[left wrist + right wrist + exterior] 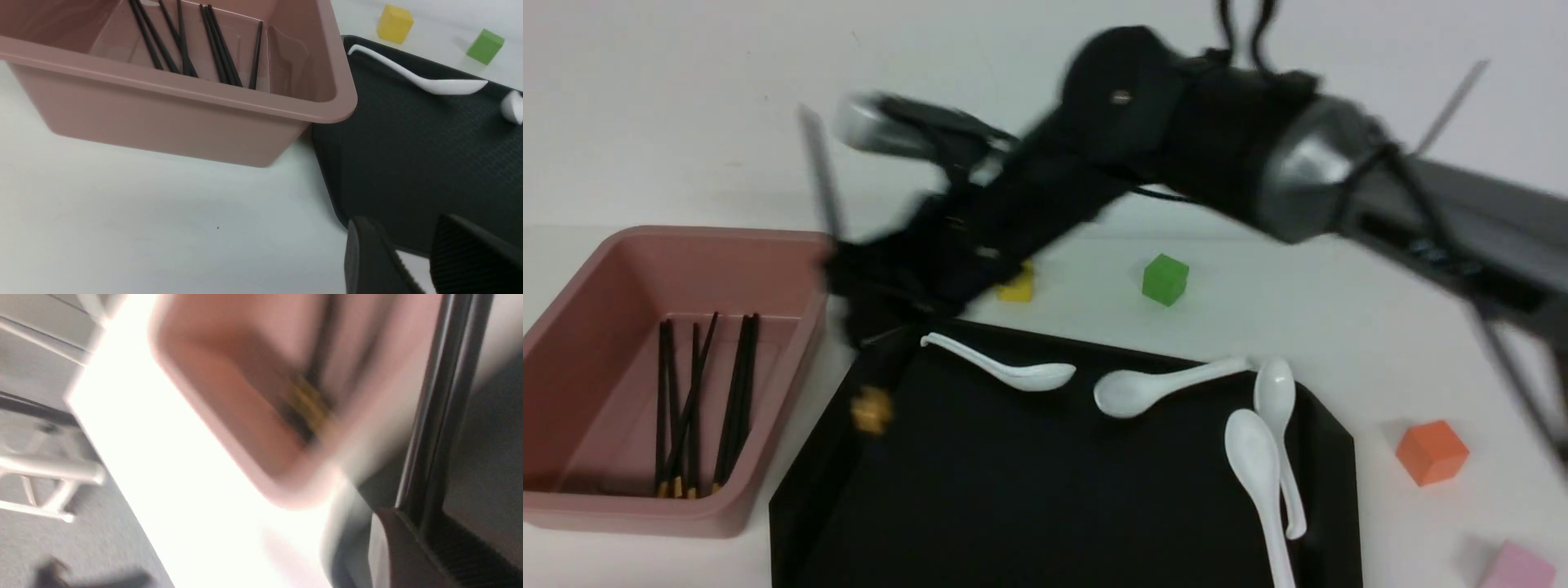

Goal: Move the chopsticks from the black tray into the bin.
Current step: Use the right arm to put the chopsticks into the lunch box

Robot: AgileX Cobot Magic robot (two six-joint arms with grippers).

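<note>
One black tray is the widest thing on the white worktop, lying near the front edge with its cut-off corners showing. It holds four white spoons: two lie across its far part and two lie close together along its right side.

Reaching across from the right, the right arm ends in the right gripper above the tray's far left corner, all smeared by blur. The right wrist view shows its jaws closed on two sticks side by side, long and dark. In the front view, a gold-yellow patch over the tray's left part looks like those sticks' banded ends.

Just beside the tray's left edge stands the pink bin. Several black chopsticks lie in it, roughly side by side and a few crossing, with their gold ends at the near wall.

Only the left wrist view shows the left gripper, near the tray's edge, its jaws a little apart with nothing between them.

Four small cubes sit on the worktop: yellow and green beyond the tray, orange and pink to its right.
</note>
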